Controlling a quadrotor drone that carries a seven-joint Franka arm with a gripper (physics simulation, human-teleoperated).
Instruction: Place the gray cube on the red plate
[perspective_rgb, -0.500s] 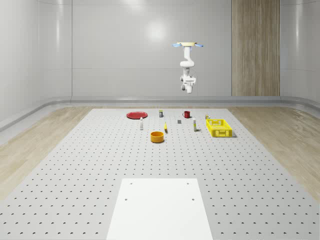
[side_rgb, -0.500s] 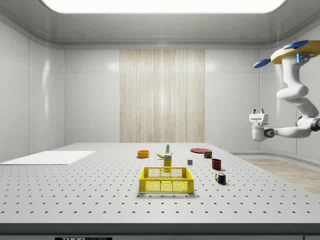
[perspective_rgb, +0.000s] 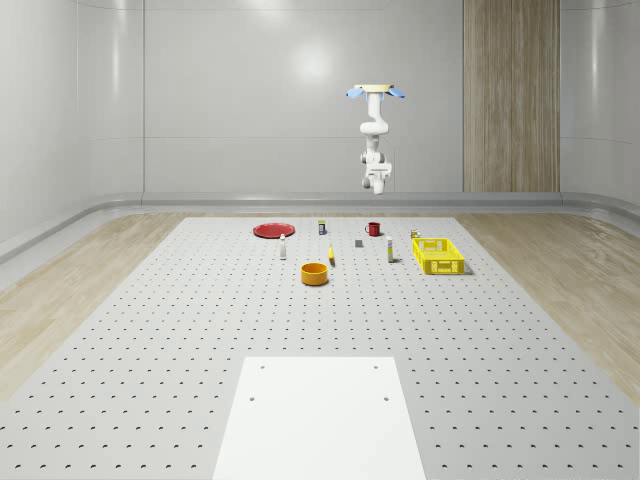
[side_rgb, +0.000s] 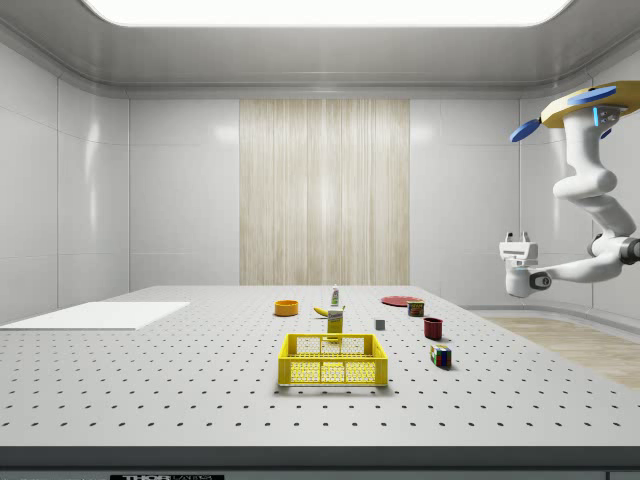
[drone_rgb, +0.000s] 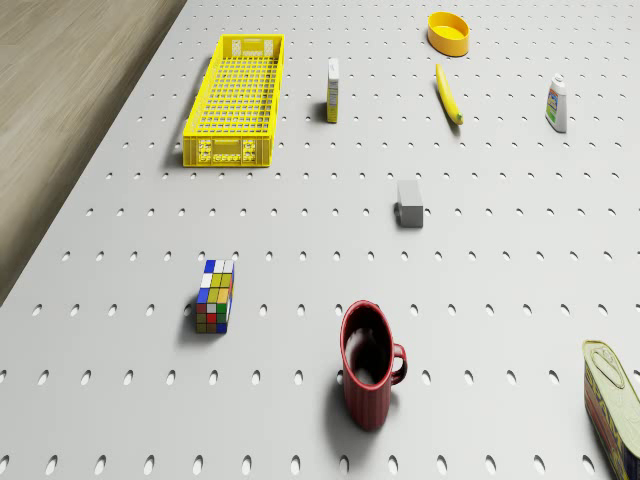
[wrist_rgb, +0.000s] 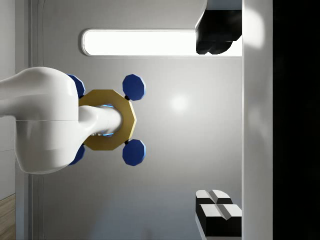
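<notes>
Hand open, high off table's far edge, gray cube untouched

A yellow crate, orange-yellow bowl and dark red ribbed mug stood on the grey perforated table, beside a multicoloured puzzle cube, a plain gray cube and a red plate.
</notes>
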